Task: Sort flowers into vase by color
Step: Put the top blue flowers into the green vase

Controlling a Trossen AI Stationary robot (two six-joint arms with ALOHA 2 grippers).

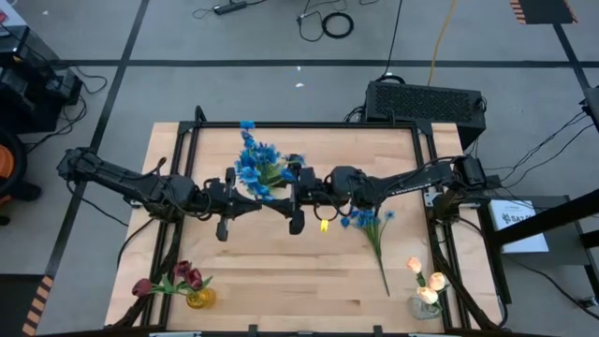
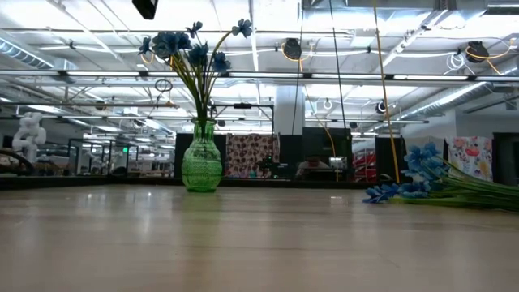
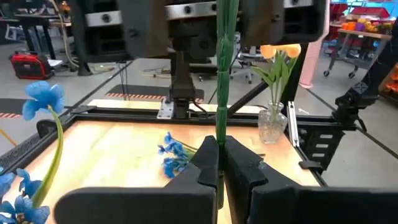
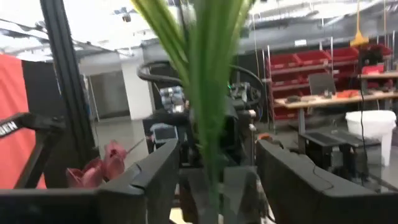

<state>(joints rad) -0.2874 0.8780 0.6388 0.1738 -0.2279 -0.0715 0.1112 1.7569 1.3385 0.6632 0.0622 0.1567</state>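
Observation:
A flower with a thick green stem [image 3: 220,81] and long leaves [image 4: 208,74] stands upright between my two grippers over the table's middle. Its blue blossom [image 1: 323,225] shows in the high view. My left gripper [image 3: 219,168] [image 1: 252,205] is shut on the stem. My right gripper [image 4: 214,180] [image 1: 305,198] is open, one finger on each side of the stem, apart from it. Blue flowers stand in a green vase [image 2: 201,166] [image 1: 255,170]. More blue flowers [image 1: 370,221] [image 2: 418,182] lie flat on the table at the right. My left gripper pinches the green stem [image 3: 219,134] between its two fingers. The fingers come level from the table's left and lie across the stem. The stem rises upright above the fingers, clear of the table.
Dark red tulips stand in a yellow vase [image 1: 194,296] at the near left corner. Cream-yellow tulips stand in a clear vase [image 1: 426,300] [image 3: 272,121] at the near right corner. A black frame [image 1: 178,140] runs round the wooden table.

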